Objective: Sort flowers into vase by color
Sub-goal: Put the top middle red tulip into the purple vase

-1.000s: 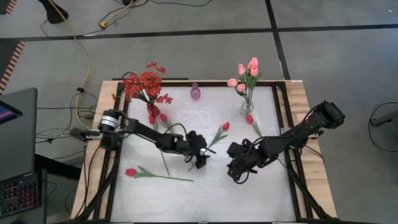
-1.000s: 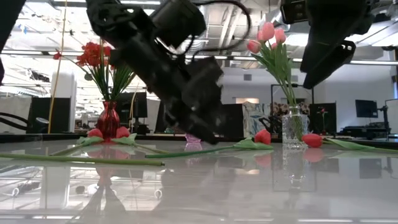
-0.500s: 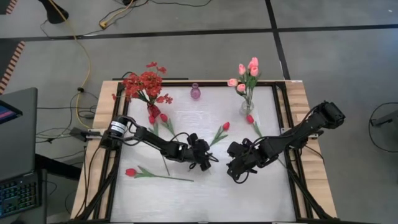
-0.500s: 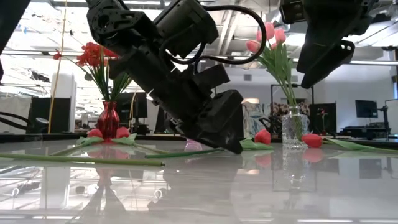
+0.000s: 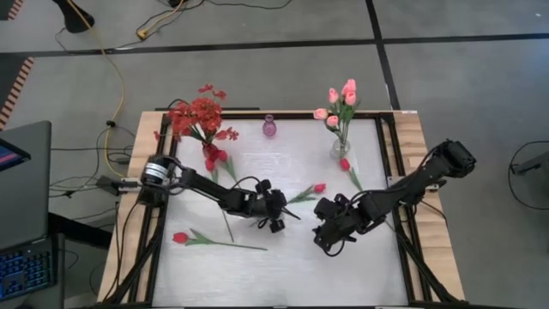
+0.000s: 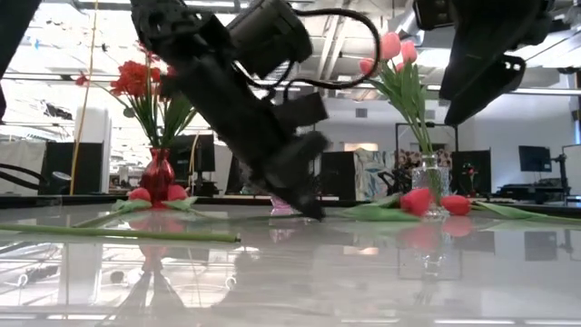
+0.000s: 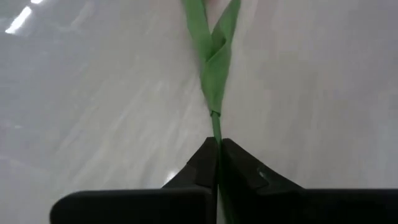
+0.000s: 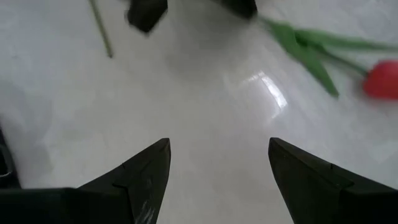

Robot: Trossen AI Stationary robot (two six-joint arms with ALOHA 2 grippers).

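Left gripper (image 5: 283, 212): mid-table, my fingers (image 7: 205, 171) pinched tight on the green stem of a red tulip (image 5: 320, 188); its bud points toward the clear vase, leaves just past my fingertips.

Right gripper (image 5: 324, 238): just beside the left one, above bare table (image 5: 343, 275), fingers (image 8: 146, 165) spread wide, nothing between them.

Red vase (image 5: 208, 154): far-left corner, holding red blossom sprays (image 5: 196, 115). Two red tulips (image 5: 216, 160) lie at its foot.

Clear vase (image 5: 340, 148): far-right side, holding pink tulips (image 5: 339, 101). One red tulip (image 5: 344, 164) lies just beside it.

Small purple vase (image 5: 269, 128): far edge, between the other two.

One more red tulip (image 5: 181, 238): near-left, flat on the table, stem running toward the middle.
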